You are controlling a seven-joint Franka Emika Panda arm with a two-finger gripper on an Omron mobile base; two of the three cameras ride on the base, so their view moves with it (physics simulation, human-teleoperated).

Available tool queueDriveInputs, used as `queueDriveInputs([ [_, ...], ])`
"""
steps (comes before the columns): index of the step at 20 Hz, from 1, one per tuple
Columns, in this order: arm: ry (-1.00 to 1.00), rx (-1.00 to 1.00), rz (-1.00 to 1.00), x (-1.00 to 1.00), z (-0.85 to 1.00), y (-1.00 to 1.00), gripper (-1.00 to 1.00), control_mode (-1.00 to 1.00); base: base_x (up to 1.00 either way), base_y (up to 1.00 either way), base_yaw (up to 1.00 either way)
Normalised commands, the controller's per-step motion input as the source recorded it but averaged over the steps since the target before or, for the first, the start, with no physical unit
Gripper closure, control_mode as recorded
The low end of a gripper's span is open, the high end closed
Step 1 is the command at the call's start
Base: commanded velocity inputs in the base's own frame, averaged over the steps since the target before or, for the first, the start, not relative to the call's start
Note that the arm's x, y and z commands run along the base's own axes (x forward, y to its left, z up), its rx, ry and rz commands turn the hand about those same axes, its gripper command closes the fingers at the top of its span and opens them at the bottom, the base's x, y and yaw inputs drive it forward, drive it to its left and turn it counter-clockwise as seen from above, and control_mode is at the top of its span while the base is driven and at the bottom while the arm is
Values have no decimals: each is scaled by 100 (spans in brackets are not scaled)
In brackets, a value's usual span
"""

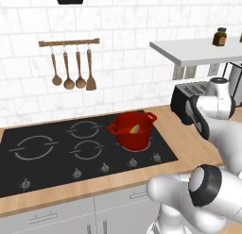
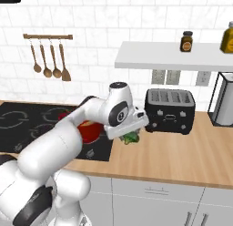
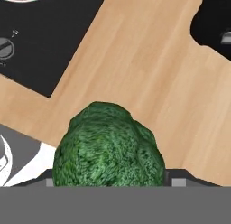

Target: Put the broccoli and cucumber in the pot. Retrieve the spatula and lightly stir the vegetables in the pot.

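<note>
The wooden counter point(image 2: 182, 152) runs across the kitchen, with the black stovetop point(image 1: 56, 153) set into its left part and a black toaster point(image 2: 169, 110) standing on it at the right, below a white shelf point(image 2: 173, 56) that carries a small brown jar point(image 2: 186, 41). On the tiled wall above the stovetop a wooden rail point(image 1: 69, 42) holds three wooden spoons point(image 1: 69, 70) and a wooden spatula point(image 1: 90, 70). The pot point(image 1: 133, 130) sits on the stovetop's right front burner, red and deep, and the cucumber point(image 1: 135, 129) shows as a pale yellow-green tip leaning inside it. The white arm reaches over the counter just right of the stovetop, between the pot and the toaster. The gripper point(image 3: 108, 182) is closed around the broccoli point(image 3: 108, 146), whose dark green head bulges between the two finger tips in the hand view; in the right base view the broccoli point(image 2: 130, 137) hangs under the hand, above the bare wood and apart from it, beside the stovetop's right edge.
</note>
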Motion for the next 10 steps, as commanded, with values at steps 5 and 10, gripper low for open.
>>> queueDriveInputs([
  [5,-15,0,0,-65,80,69,100,-100,0,0,0],
  [10,-18,0,0,-55,70,83,100,-100,0,0,0],
])
